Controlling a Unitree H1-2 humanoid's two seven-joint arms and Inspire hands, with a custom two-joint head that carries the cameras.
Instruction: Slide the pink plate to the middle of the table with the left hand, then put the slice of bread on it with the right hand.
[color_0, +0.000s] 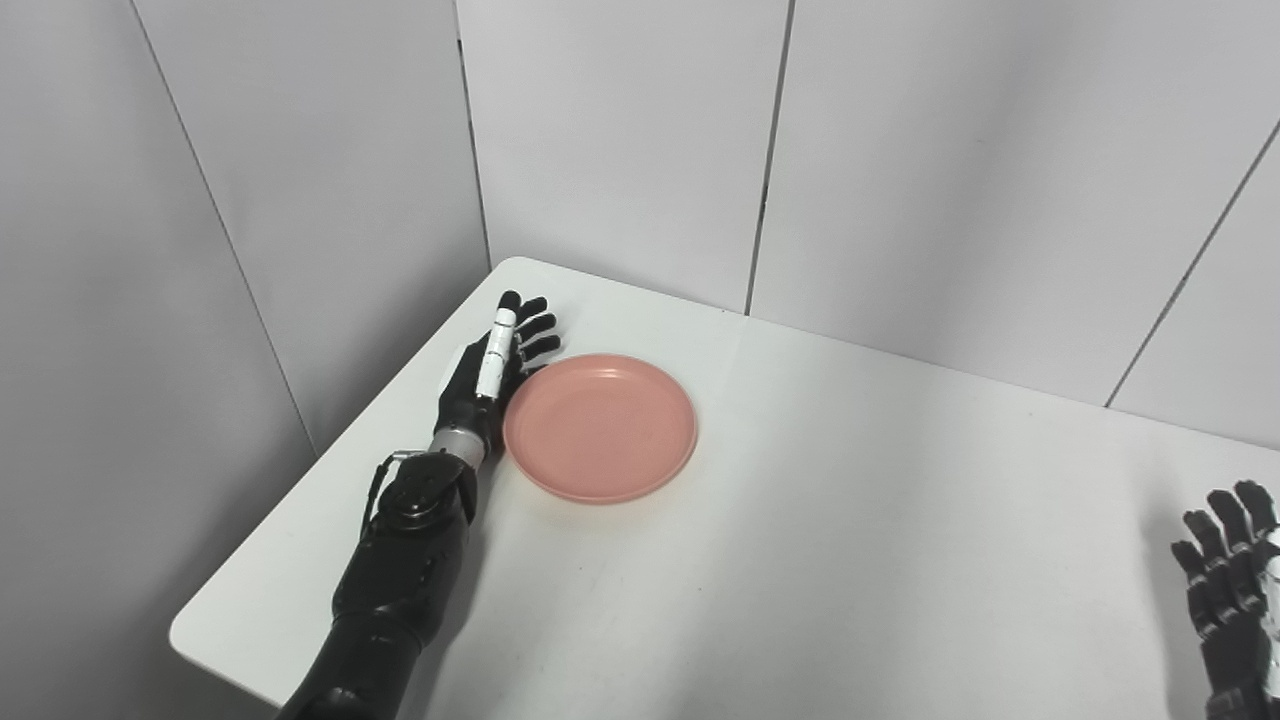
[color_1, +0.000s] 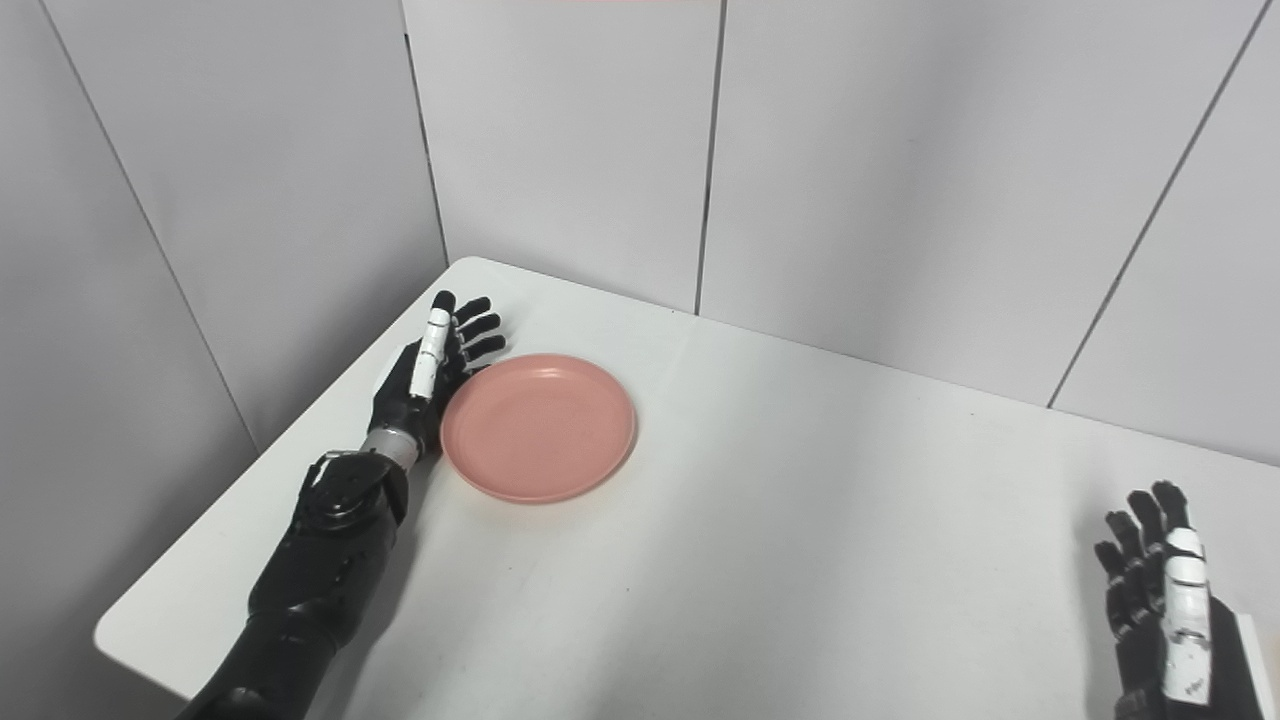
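The pink plate (color_0: 600, 427) lies flat on the white table (color_0: 800, 560), toward its far left corner, and holds nothing; its rim is raised all round and the inside is bare. The left hand (color_0: 492, 372) stands on edge just beside the plate's left rim, palm toward it, fingers (color_0: 537, 322) stretched out and a little spread, pointing away from the robot; it grips nothing, and whether it touches the rim cannot be told. Its forearm lies low along the table's left edge. The right hand (color_1: 1160, 590) is well apart at the near right, fingers extended upward and apart, holding nothing.
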